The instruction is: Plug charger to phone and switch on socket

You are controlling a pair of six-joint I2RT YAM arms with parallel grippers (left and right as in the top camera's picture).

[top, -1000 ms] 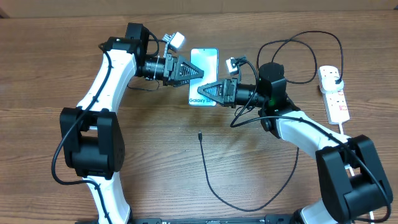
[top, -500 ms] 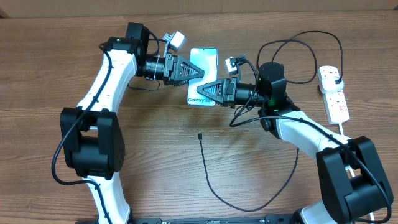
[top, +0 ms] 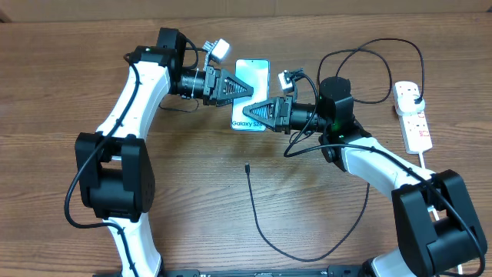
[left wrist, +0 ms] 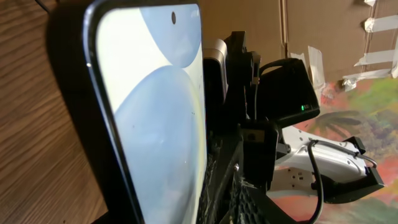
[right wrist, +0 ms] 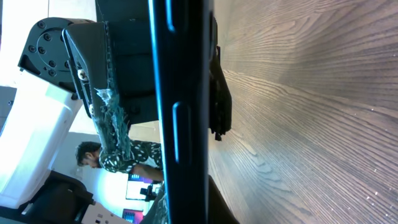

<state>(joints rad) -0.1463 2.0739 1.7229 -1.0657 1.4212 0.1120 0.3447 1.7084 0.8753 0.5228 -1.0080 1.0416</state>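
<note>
Left arm [top: 138, 88] and right arm [top: 380, 160] had white rounded shells between chunky black joint housings. Black ribbed triangular jaws. Small white camera boxes [top: 217, 50] sat at the wrists, thin black cables [top: 77, 192] looped alongside — a green light [left wrist: 303, 107] glowed on the right wrist.

We see the left arm [top: 142, 85] bent inward with the left pincer [top: 244, 91] pointing right. The right arm [top: 377, 158] bends inward with the right pincer [top: 254, 112] pointing left, jaws closed. The tips lie near each other. We cannot tell the left jaws' gap.
</note>
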